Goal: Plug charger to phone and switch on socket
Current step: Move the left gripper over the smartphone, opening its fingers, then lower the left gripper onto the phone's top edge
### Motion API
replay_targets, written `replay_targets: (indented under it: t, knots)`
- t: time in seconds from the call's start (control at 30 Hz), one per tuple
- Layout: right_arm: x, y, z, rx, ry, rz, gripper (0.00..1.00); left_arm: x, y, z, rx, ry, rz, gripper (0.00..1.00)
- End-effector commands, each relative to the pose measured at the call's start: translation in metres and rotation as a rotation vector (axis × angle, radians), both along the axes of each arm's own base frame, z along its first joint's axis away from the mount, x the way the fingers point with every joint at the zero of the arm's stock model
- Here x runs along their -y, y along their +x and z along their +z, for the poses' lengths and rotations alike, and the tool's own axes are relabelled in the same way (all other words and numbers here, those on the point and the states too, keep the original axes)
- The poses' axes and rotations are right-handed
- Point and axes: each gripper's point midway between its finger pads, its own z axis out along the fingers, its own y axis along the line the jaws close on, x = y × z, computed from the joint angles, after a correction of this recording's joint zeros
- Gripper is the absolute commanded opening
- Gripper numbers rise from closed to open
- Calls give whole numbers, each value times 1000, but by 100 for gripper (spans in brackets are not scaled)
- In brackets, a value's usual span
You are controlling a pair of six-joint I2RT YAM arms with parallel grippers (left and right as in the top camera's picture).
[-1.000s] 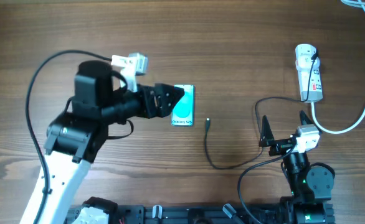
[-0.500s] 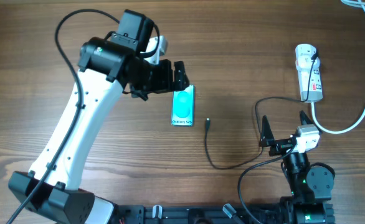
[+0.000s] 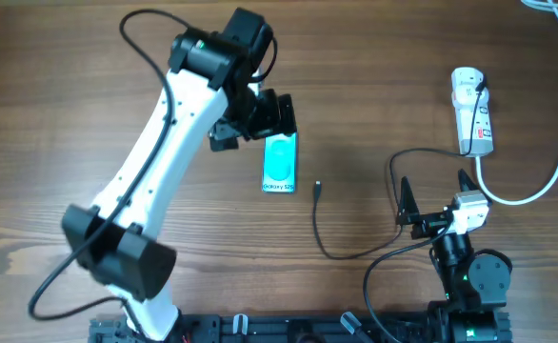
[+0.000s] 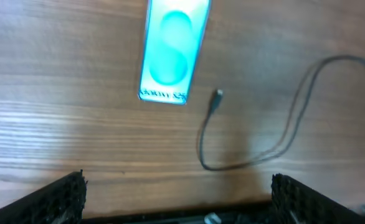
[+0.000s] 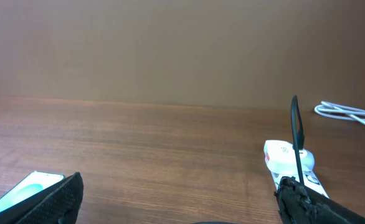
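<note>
The phone (image 3: 279,165) lies flat mid-table, cyan screen up, black text at its near end; it also shows in the left wrist view (image 4: 173,53) and the right wrist view (image 5: 27,186). The charger cable (image 3: 328,243) loops over the table and its black connector tip (image 3: 317,187) lies loose just right of the phone, also in the left wrist view (image 4: 216,99). The white socket (image 3: 471,112) lies at the far right, also in the right wrist view (image 5: 288,158). My left gripper (image 3: 268,117) (image 4: 179,199) is open and empty, held high over the phone's far end. My right gripper (image 3: 436,203) (image 5: 179,205) is open and empty, near the front right.
The socket's thick white cord (image 3: 546,186) curves off to the right edge and shows in the right wrist view (image 5: 350,115). The black cable rises to a plug on the socket (image 3: 480,89). The left arm's long white link (image 3: 155,162) spans the left half of the table.
The left arm has stretched out and swung toward the far side; its gripper has turned and come lower over the phone's far end. The right arm, phone and cable have not moved.
</note>
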Motion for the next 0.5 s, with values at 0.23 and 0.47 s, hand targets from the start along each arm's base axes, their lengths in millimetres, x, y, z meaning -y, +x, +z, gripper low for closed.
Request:
replay_targets:
  t: [0.23, 0.47]
  knots:
    - [1, 0, 2, 10, -17, -6, 100, 3, 34, -89, -112, 180, -6, 100]
    - [1, 0, 2, 10, -17, -6, 100, 23, 47, -100, -21, 142, -134, 100]
